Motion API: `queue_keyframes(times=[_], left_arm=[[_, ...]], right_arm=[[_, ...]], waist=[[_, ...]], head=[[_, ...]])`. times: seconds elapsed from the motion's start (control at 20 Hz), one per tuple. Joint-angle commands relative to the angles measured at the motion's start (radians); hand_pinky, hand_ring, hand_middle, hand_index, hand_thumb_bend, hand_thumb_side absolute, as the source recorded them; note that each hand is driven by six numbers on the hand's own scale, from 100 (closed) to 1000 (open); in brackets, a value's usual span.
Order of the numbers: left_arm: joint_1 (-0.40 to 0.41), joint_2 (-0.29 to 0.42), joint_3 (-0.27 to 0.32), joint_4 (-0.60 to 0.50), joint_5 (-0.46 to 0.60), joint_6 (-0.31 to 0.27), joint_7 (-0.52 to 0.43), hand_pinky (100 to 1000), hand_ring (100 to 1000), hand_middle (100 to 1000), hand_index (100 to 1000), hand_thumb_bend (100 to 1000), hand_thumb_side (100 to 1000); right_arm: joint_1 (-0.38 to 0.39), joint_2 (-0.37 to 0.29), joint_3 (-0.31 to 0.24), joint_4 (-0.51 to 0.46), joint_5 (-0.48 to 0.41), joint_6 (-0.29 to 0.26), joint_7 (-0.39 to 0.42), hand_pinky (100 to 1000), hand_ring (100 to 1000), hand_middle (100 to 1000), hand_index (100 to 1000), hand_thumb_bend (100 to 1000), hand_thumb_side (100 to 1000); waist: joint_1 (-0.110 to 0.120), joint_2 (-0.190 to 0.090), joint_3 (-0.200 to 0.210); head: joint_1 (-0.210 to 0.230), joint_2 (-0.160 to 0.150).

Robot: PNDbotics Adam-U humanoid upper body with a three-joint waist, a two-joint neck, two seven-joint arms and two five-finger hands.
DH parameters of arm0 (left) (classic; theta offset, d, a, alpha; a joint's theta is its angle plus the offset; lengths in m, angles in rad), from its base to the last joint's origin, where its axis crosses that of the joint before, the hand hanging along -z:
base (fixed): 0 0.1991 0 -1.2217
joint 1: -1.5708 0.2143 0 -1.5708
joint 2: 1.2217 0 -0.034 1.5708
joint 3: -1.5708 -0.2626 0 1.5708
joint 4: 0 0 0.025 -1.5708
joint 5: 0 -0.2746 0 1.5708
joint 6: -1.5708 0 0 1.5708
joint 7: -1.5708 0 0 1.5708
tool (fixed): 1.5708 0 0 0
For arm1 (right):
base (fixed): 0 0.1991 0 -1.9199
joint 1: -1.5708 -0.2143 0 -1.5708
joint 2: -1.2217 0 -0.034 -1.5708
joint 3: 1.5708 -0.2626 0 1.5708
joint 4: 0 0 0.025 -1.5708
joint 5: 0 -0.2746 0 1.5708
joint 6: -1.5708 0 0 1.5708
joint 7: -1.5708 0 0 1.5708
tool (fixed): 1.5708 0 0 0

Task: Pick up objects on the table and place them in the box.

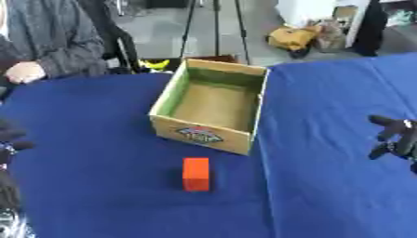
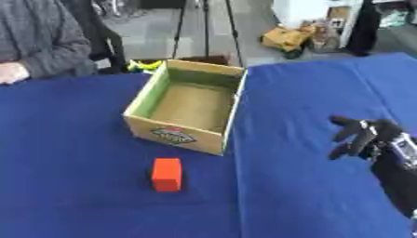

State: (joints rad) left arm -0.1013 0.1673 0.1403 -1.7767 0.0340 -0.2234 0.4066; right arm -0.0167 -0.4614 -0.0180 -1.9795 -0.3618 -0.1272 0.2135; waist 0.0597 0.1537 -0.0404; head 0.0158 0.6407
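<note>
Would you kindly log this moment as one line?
box: empty | orange block: on cloth before box | right hand: open, holding nothing | left hand: at left edge

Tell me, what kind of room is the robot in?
Probably a lab or workshop used for robot practice: a table under a blue cloth, a tripod standing behind it, and an open cardboard box with an orange block set out for testing.
</note>
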Motion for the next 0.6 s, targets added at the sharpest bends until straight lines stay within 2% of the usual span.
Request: queue_keyframes(times=[0.05,0.25,0.3,0.35,0.45,0.6], left_arm=[[-0.006,0.017,0.011,-0.019,-0.007,0.000,-0.007,525,619,605,711,294,1000],[-0.007,0.023,0.011,-0.021,-0.011,0.001,-0.015,526,620,607,722,341,1000],[-0.007,0.025,0.010,-0.022,-0.014,0.001,-0.020,528,623,611,727,385,1000],[-0.007,0.029,0.009,-0.024,-0.018,0.001,-0.027,529,627,615,735,443,952],[-0.008,0.041,0.005,-0.028,-0.037,0.003,-0.051,537,640,627,747,545,797],[-0.009,0.086,-0.015,-0.038,-0.080,0.016,-0.095,547,646,638,751,581,599]], right_arm=[[-0.004,-0.014,-0.010,-0.021,-0.004,-0.002,-0.004,529,917,553,452,100,856],[-0.004,-0.014,-0.010,-0.021,-0.004,-0.003,-0.003,529,917,553,452,100,854],[-0.004,-0.015,-0.010,-0.021,-0.004,-0.003,-0.003,529,917,553,452,100,854],[-0.004,-0.015,-0.010,-0.021,-0.004,-0.003,-0.003,529,917,553,452,100,854],[-0.004,-0.015,-0.009,-0.021,-0.005,-0.004,-0.003,529,917,553,452,100,853],[-0.004,-0.017,-0.008,-0.021,-0.006,-0.005,-0.002,529,917,553,452,100,851]], waist=[[-0.004,-0.013,0.002],[-0.004,-0.013,0.002],[-0.005,-0.013,0.002],[-0.005,-0.013,0.002],[-0.005,-0.014,0.001],[-0.005,-0.015,-0.002]], head=[[0.003,-0.009],[0.003,-0.009],[0.004,-0.009],[0.004,-0.009],[0.004,-0.010],[0.005,-0.013]])
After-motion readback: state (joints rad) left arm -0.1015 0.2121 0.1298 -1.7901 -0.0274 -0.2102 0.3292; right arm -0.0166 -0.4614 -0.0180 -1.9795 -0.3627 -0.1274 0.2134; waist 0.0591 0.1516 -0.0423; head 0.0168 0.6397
